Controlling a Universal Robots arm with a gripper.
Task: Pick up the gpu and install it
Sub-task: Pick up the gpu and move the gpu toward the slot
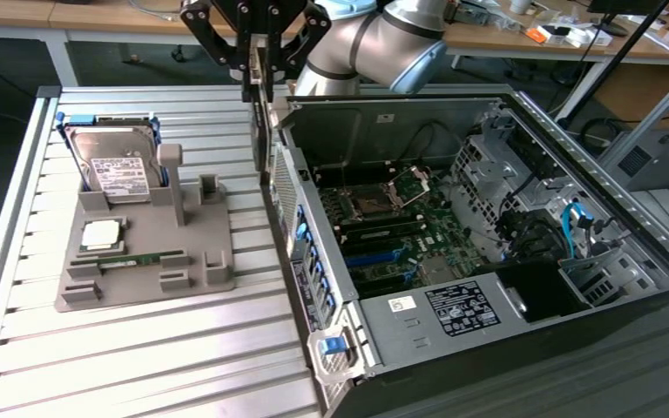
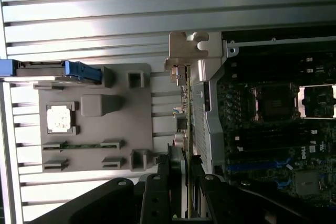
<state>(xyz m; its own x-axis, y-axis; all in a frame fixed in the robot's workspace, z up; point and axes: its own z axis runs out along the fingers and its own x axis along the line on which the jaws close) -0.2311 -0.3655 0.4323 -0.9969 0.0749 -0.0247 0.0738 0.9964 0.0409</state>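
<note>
Fingers [image 2: 157, 192]: clamped on the top edge of the gpu [image 2: 188, 124], one on each face. The grip looks square, with the card running straight down from it.

Gripper [image 1: 260, 70]: pointing down, high in the exterior view, above the gap between the grey parts holder [image 1: 137, 283] and the open computer case [image 1: 404, 131].

Gpu [image 1: 262, 122]: you have it off the holder and in the air, hanging edge-on. The wrist view shows its silver end bracket [image 2: 187, 51] at the far end. The card is close beside the case's near wall, on the holder's side, and not over the motherboard [image 1: 393, 235].

Holder: hard drive [image 1: 119, 170] upright in its blue cradle, processor [image 1: 102, 233] lying flat, RAM stick [image 1: 137, 259] standing on its long edge. The two upright posts near the case stand bare.

Progress, as I judge it: pick-up is done. Install is not yet done, as the card is outside the case and in no slot.
</note>
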